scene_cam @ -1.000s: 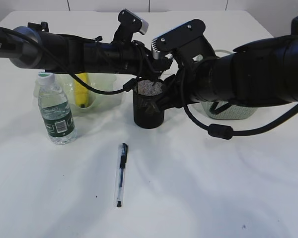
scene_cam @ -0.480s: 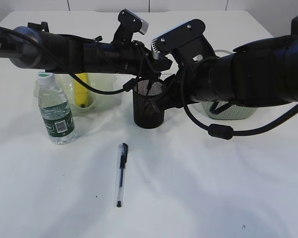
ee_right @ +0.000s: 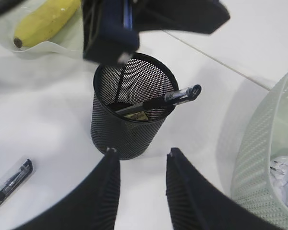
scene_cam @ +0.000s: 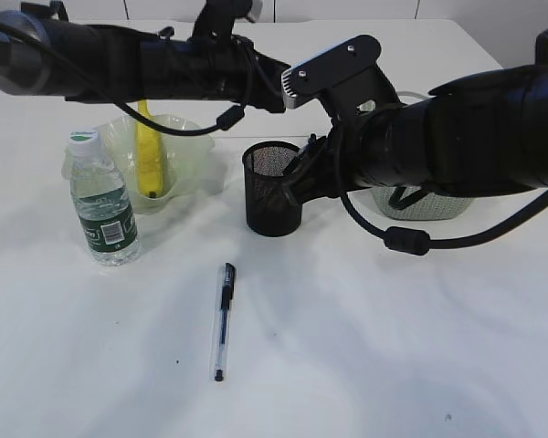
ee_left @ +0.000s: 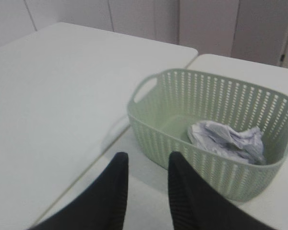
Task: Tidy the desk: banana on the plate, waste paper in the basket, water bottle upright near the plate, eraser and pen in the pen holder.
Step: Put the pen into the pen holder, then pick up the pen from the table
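The black metal mesh cylindrical pen holder (ee_right: pixel 133 113) stands on the white table (scene_cam: pixel 365 347) just in front of the right pincer (ee_right: pixel 139 152), whose two black fingers are parted with nothing between them, their tips close to the cup's near wall without a visible touch. A dark pen (ee_right: pixel 158 101) leans inside the cup, its capped end sticking out over the rim, and a small pale block, probably the eraser (ee_right: pixel 137 115), lies at the bottom. The left pincer (ee_left: pixel 145 164) hangs higher, its fingers a little apart and empty, above the table just before the sage green perforated plastic basket (ee_left: pixel 201 143), in which the crumpled white ball of waste paper (ee_left: pixel 225 140) lies. In the exterior view the left arm (scene_cam: pixel 128 59) reaches across above the translucent pale green ruffled plate (scene_cam: pixel 187 160), where the yellow banana (scene_cam: pixel 149 155) rests. The small clear water bottle with white cap and green label (scene_cam: pixel 100 201) stands upright just beside the plate. A second pen with a clear barrel and black cap (scene_cam: pixel 222 319) lies flat on the table, in front of the pen holder and apart from it.
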